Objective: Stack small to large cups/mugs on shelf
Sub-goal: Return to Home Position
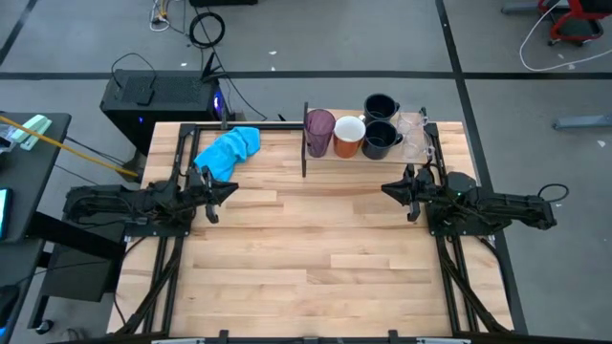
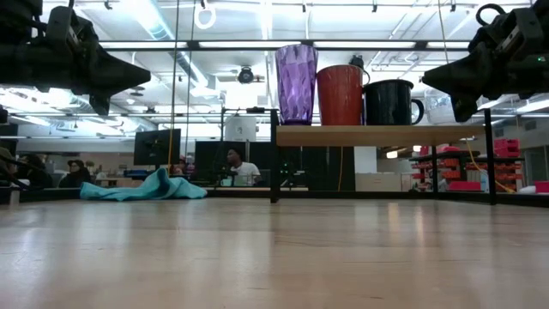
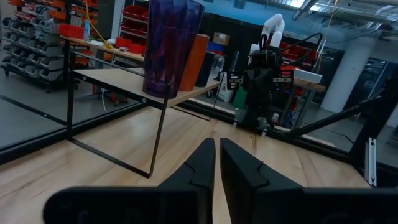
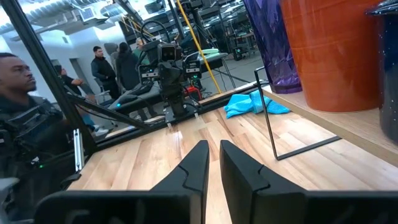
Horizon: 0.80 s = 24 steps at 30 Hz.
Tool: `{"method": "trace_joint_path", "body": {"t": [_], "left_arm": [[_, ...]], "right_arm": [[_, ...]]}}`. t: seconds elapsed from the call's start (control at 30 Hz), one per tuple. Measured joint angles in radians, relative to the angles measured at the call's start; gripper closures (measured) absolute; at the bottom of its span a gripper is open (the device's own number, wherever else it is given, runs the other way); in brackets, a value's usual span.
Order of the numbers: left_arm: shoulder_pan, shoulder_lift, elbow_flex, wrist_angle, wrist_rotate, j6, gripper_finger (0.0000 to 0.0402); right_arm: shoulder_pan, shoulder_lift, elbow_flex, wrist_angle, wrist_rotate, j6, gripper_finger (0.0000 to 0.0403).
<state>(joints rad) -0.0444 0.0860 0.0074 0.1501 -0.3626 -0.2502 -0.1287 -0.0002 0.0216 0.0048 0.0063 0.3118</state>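
The shelf (image 1: 382,161) is a light-wood board on thin dark legs at the table's far side. It also shows in the low view (image 2: 377,135). On it stand a purple tumbler (image 1: 318,132), an orange mug (image 1: 348,137), two navy mugs (image 1: 381,107) (image 1: 380,140) and two clear glasses (image 1: 413,122) (image 1: 415,146), each on its base. My left gripper (image 1: 229,189) is shut and empty, above the table's left middle. My right gripper (image 1: 387,189) is shut and empty, near side of the shelf. Both point toward the table's middle.
A blue cloth (image 1: 229,150) lies crumpled on the table left of the shelf's dark upright panel (image 1: 305,141). Bare wooden tabletop (image 1: 306,248) spreads between and in front of both arms. People stand in the room beyond the table (image 4: 106,59).
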Motion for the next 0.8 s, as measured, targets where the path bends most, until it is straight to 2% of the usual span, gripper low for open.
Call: {"method": "trace_joint_path", "body": {"t": [0.3, 0.8], "left_arm": [[0.0, 0.0, 0.0, 0.0, 0.0, 0.0, 0.0361], [0.0, 0.0, 0.0, 0.0, 0.0, 0.0, 0.0369]], "right_arm": [[0.0, 0.0, 0.0, 0.0, 0.0, 0.0, 0.0355], [0.0, 0.0, 0.0, 0.0, 0.0, 0.0, 0.0355]]}}
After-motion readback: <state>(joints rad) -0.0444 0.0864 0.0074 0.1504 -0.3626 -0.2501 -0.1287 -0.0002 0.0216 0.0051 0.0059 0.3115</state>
